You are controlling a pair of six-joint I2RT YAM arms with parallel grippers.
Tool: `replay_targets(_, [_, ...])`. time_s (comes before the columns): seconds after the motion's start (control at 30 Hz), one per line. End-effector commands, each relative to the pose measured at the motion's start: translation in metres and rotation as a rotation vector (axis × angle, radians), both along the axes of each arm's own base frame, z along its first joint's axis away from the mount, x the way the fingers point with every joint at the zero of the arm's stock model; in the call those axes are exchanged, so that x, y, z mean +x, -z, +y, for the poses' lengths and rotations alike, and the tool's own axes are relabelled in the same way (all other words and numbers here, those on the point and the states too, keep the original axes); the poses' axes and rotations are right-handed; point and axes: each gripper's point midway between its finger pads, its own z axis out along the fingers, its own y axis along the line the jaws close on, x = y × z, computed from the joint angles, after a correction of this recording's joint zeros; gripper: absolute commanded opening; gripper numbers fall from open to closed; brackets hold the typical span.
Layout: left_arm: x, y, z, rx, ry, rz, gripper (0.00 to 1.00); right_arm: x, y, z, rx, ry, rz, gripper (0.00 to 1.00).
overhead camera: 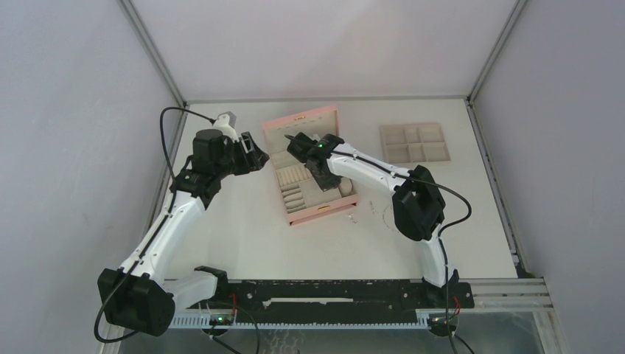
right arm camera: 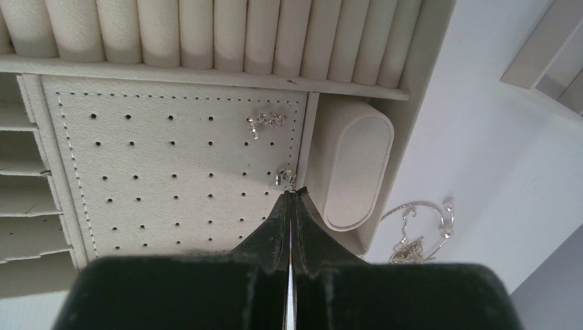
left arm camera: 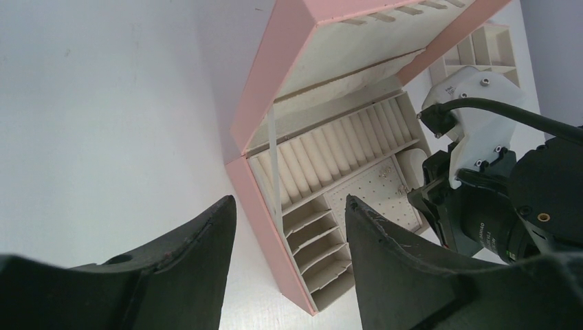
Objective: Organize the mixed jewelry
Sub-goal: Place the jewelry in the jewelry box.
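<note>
The pink box (overhead camera: 302, 122) lies open in the middle of the table. My right gripper (overhead camera: 323, 183) reaches down into it. In the right wrist view the right gripper (right arm camera: 291, 193) is shut, with a tiny silver earring (right arm camera: 285, 177) pinched at its tips over the box's perforated panel (right arm camera: 172, 158). A second silver earring (right arm camera: 267, 120) sits on that panel. A thin silver necklace (right arm camera: 421, 230) lies looped on the table beside the box. My left gripper (overhead camera: 256, 153) hovers at the box's left side. It (left arm camera: 290, 206) stands open and holds nothing.
A flat beige compartment tray (overhead camera: 415, 142) lies at the back right. The raised pink lid (left arm camera: 265, 82) stands close to the left gripper. Ring rolls (right arm camera: 206, 34) and small side compartments (left arm camera: 320, 240) fill the box. Grey walls enclose the table.
</note>
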Motion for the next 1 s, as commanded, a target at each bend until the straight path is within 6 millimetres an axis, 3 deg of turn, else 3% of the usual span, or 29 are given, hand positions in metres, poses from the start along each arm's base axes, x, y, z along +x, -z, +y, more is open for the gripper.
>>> replay_targets(0.0, [0.0051, -0.0313, 0.0001, -0.014, 0.003, -0.087, 0.64, 0.0065, -0.0088, 0.0058, -0.013, -0.027, -0.036, 0.0])
replay_targets(0.6, [0.0098, -0.031, -0.0019, -0.014, 0.009, -0.081, 0.64, 0.0034, -0.0142, 0.0032, -0.022, -0.045, -0.038, 0.0])
replay_targets(0.97, [0.0114, -0.0291, -0.0022, -0.011, 0.01, -0.075, 0.65, -0.0004, -0.0078, 0.0033, -0.036, -0.065, -0.011, 0.0])
